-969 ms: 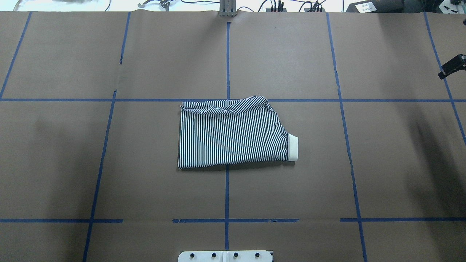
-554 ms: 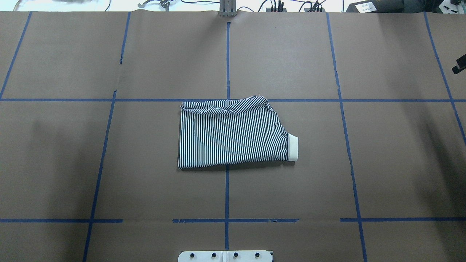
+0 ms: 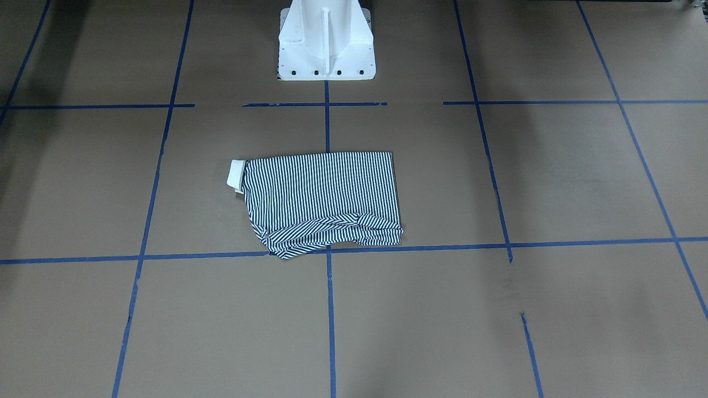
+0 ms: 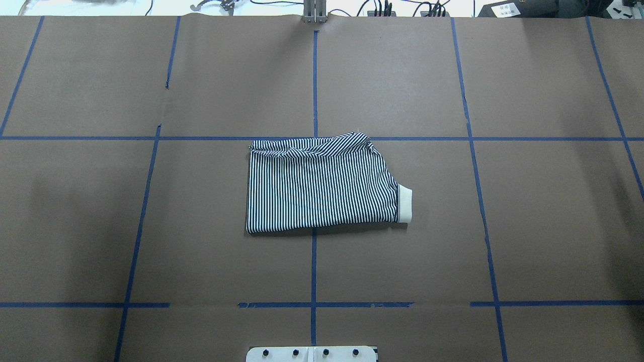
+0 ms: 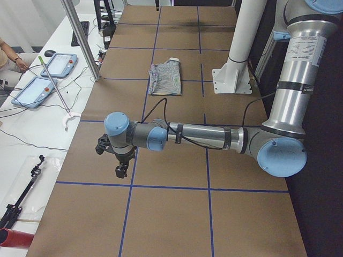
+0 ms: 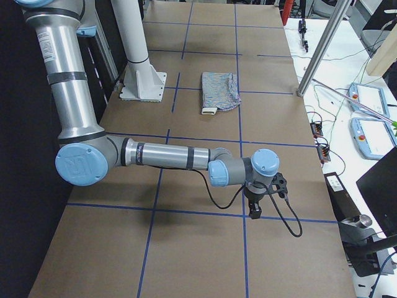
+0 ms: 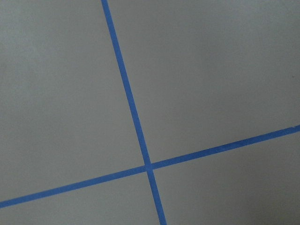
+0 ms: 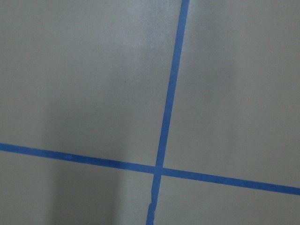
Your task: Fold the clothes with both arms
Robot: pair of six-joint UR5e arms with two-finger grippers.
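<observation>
The polo shirt point(image 4: 322, 186) lies folded at the table's middle, near my white pedestal point(image 3: 326, 44). It is well apart from both grippers. My left gripper point(image 5: 121, 171) hangs far left and my right gripper point(image 6: 254, 211) far right, each over brown paper point(image 4: 100, 226) crossed by blue tape point(image 7: 149, 166). I cannot tell how wide either stands. The shirt is a striped rectangle, rumpled along its far edge, with a cream band point(image 4: 405, 203) at its right.

Navy/wht striped shirt point(image 4: 322, 186), cream band point(image 4: 405, 203), blue tape point(image 4: 313, 80)
</observation>
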